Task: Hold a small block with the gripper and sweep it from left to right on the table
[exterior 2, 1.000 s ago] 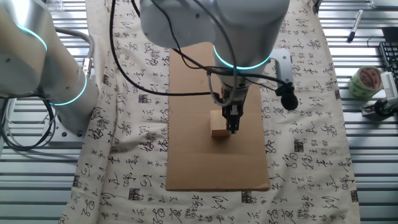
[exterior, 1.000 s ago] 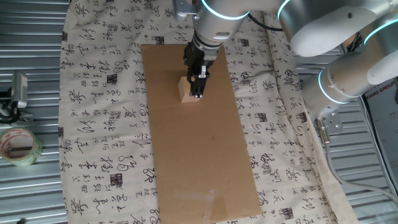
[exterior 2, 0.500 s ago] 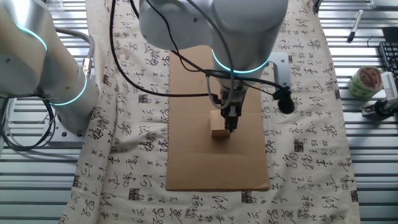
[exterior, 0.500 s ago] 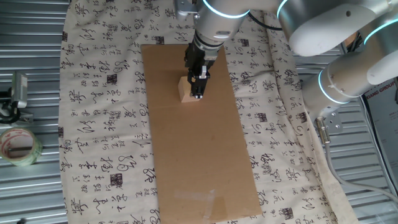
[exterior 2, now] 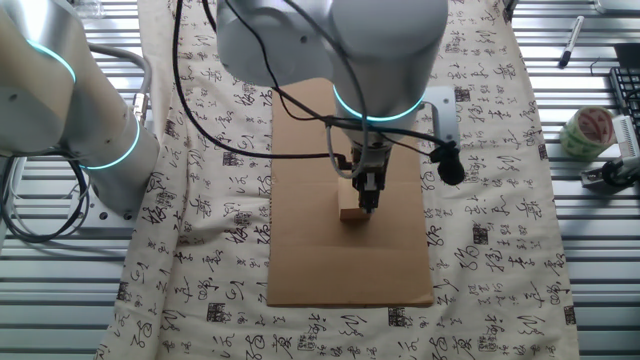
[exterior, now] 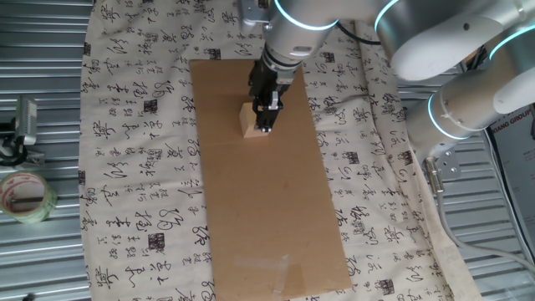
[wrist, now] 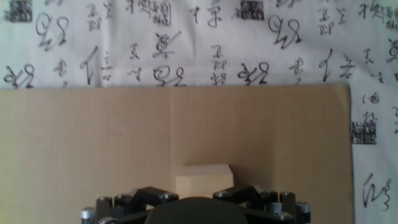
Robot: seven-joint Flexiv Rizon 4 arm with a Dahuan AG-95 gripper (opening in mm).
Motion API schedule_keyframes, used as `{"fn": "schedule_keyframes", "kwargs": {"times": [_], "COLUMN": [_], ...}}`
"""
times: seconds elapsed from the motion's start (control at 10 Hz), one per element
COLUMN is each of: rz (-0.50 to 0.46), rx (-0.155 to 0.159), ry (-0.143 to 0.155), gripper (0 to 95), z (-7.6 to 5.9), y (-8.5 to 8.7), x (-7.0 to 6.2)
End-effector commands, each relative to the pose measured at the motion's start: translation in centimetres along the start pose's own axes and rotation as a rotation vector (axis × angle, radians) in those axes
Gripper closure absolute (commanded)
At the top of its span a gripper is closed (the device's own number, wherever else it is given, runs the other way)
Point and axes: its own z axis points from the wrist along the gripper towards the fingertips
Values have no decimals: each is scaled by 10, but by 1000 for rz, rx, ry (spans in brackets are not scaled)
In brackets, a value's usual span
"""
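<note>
The small block (exterior: 251, 122), a pale tan wooden cube, rests on the brown cardboard sheet (exterior: 267, 209) of the table (exterior: 125, 167). The black gripper (exterior: 266, 125) points straight down at the block's right side, its tip above block height and overlapping the block's edge. From the other side, the gripper (exterior 2: 368, 205) stands at the lower right corner of the block (exterior 2: 351, 213). In the hand view the block (wrist: 204, 180) lies centred just ahead of the black jaw linkage. The fingertips are hidden there, so how the jaws stand does not show.
A tape roll (exterior: 25, 196) and a metal clip lie on the ribbed metal at the left. The arm's thick silver links (exterior: 468, 50) hang over the far right. A pen (exterior 2: 569, 42) lies at the table's edge. The cardboard's long stretch runs toward the near edge (exterior: 284, 276).
The wrist has turned a little above the block, swinging its side-mounted black cylinder round. The gripper tip barely shifted. The block has stayed where it was.
</note>
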Motion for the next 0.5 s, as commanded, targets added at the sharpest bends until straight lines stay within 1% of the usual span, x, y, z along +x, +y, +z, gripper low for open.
{"fn": "schedule_keyframes", "kwargs": {"times": [0.1, 0.5], "rz": [-13, -16], "rx": [2, 4], "ry": [-20, -26], "gripper": [0, 0], "z": [1, 1], "y": [-2, -2], "x": [2, 2]}}
